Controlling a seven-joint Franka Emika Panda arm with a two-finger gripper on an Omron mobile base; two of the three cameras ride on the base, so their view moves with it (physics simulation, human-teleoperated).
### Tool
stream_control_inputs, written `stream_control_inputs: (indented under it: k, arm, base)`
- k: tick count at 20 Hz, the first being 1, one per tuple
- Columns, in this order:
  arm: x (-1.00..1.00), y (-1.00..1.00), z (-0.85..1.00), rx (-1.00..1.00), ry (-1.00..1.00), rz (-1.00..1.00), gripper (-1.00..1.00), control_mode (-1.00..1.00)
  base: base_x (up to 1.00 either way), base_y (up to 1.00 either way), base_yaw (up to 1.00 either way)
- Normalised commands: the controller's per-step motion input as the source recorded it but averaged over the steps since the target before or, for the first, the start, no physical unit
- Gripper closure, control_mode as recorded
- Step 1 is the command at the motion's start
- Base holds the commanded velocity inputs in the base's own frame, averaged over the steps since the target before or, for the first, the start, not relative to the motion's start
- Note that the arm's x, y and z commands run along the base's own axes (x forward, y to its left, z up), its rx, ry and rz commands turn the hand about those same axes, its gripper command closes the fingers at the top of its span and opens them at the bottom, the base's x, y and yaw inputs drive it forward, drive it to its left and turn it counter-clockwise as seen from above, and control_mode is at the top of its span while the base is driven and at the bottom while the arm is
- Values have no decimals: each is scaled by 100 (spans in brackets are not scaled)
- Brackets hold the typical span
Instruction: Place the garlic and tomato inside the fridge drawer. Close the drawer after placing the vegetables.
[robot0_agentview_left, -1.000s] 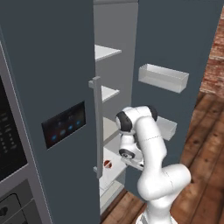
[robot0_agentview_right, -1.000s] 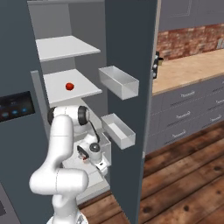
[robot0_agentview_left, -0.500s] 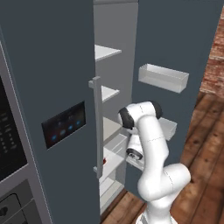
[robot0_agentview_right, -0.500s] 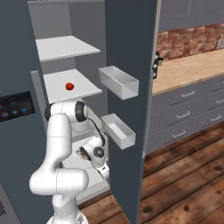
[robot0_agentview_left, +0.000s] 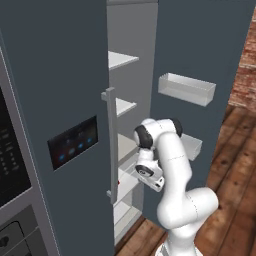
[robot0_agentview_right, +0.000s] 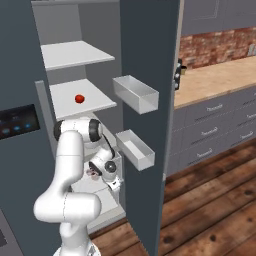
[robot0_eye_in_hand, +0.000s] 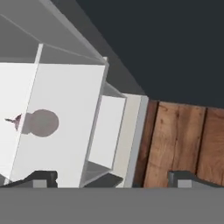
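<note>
The arm's hand (robot0_agentview_right: 109, 172) has swung over the last second: it first sat low beside the white arm at the fridge opening, then tucked partly behind the forearm, and now sits further left again, close against the forearm in front of the fridge drawer (robot0_agentview_right: 95, 187). In the left base view the hand (robot0_agentview_left: 149, 175) has moved from the left of the arm to partly behind it and back left (its wrist turned as it went).
</note>
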Motion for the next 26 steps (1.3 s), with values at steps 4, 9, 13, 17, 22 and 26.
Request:
stream_control_inputs:
  k: [4, 9, 13, 17, 22, 26]
  arm:
    - [100, 55, -8, 6, 0, 0, -100, -100]
    - [99, 38, -18, 8, -1, 0, -100, -100]
    - [100, 39, -18, 9, -2, 0, -100, -100]
    - [47, 34, -9, 5, -3, 0, -100, -100]
    - [-63, 10, 27, 1, -1, -5, -100, -100]
    - [-100, -1, 2, 3, -5, -5, -100, -100]
  base:
    - [0, 0, 0]
    - [0, 0, 0]
    - [0, 0, 0]
    - [0, 0, 0]
    - [0, 0, 0]
    - [0, 0, 0]
